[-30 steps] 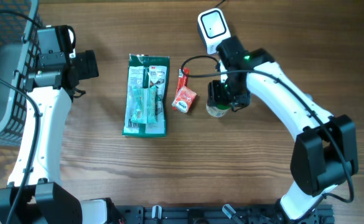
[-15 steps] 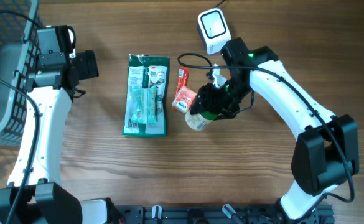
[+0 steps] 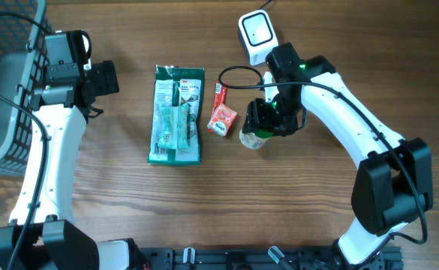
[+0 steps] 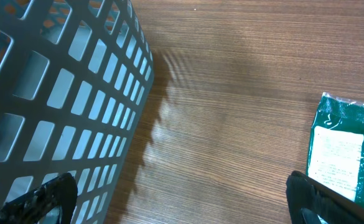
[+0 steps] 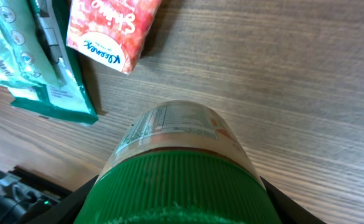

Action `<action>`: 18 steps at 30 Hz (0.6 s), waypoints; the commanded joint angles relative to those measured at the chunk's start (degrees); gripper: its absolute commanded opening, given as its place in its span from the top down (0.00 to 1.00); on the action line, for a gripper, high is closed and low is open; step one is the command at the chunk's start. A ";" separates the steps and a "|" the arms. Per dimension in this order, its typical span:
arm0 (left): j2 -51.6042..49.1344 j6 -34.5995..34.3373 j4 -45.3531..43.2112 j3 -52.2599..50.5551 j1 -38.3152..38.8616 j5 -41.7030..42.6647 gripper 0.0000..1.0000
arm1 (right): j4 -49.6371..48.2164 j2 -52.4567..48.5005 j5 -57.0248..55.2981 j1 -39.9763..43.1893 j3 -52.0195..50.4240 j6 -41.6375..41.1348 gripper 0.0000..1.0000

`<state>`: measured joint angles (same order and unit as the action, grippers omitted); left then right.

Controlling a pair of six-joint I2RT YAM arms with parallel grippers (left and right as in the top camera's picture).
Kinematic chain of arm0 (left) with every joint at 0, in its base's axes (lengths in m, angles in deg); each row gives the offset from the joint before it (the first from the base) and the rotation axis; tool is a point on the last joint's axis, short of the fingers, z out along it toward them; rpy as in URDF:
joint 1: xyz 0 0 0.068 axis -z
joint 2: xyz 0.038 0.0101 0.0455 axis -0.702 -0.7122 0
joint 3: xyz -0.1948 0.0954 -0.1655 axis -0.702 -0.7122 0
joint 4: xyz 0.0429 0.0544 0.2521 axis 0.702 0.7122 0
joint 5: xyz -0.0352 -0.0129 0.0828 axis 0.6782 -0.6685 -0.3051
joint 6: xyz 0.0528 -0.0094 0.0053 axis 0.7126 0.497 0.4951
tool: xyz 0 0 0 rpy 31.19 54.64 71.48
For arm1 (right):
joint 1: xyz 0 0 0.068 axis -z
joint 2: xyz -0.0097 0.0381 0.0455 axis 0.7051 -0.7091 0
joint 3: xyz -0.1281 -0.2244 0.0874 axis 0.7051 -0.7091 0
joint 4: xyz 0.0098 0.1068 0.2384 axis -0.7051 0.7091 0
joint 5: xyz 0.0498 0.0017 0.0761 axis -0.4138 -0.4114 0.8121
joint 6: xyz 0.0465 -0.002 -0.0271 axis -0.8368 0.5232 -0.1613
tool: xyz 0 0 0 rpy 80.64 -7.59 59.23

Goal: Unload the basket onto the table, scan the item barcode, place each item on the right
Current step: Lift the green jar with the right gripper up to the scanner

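One jar [image 3: 253,138] with a green lid [image 5: 175,186] sits pinched at the lid between the fingers of the right gripper [image 3: 270,122], its printed label [image 5: 172,127] in view of the wrist camera. It hangs just right of a red packet [image 3: 222,120], with a green package [image 3: 178,114] further left on the wooden table [image 3: 204,210]. A white scanner [image 3: 255,31] lies at the far edge. Far left, the left gripper [image 3: 105,77] is spread wide beside a grey basket [image 3: 5,90].

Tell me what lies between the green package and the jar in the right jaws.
The red tissue pack lies between the green package and the jar; the overhead view shows it best.
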<state>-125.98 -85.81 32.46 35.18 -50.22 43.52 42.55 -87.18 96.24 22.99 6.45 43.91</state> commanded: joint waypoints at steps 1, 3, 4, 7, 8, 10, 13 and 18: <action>0.04 0.44 -0.15 0.13 -0.02 -0.11 0.00 | 0.81 0.83 -2.29 0.24 3.89 4.44 0.55; 0.04 0.44 -0.15 0.13 -0.02 -0.11 0.00 | 3.98 0.83 -3.69 0.24 8.83 5.68 0.56; 0.04 0.44 -0.15 0.13 -0.02 -0.11 0.00 | 6.05 0.83 -4.37 0.24 12.04 6.29 0.57; 0.04 0.44 -0.15 0.13 0.00 -0.09 0.00 | 11.89 0.83 -7.98 0.24 22.64 7.41 0.58; 0.04 0.44 -0.15 0.13 -0.02 -0.11 0.00 | 13.09 0.83 -9.90 0.24 25.62 7.43 0.58; 0.04 0.44 -0.15 0.13 -0.02 -0.11 0.00 | 13.29 0.83 -12.00 0.24 30.18 8.24 0.58; 0.04 0.44 -0.15 0.13 -0.02 -0.11 0.00 | 9.66 0.48 -12.00 0.22 30.75 10.43 0.63; 0.04 0.44 -0.15 0.13 -0.02 -0.11 0.00 | -0.44 -2.91 -16.31 0.22 30.69 13.18 0.64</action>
<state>-125.98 -85.81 32.44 35.18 -50.22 43.52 46.38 -87.49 83.93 22.99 35.91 54.86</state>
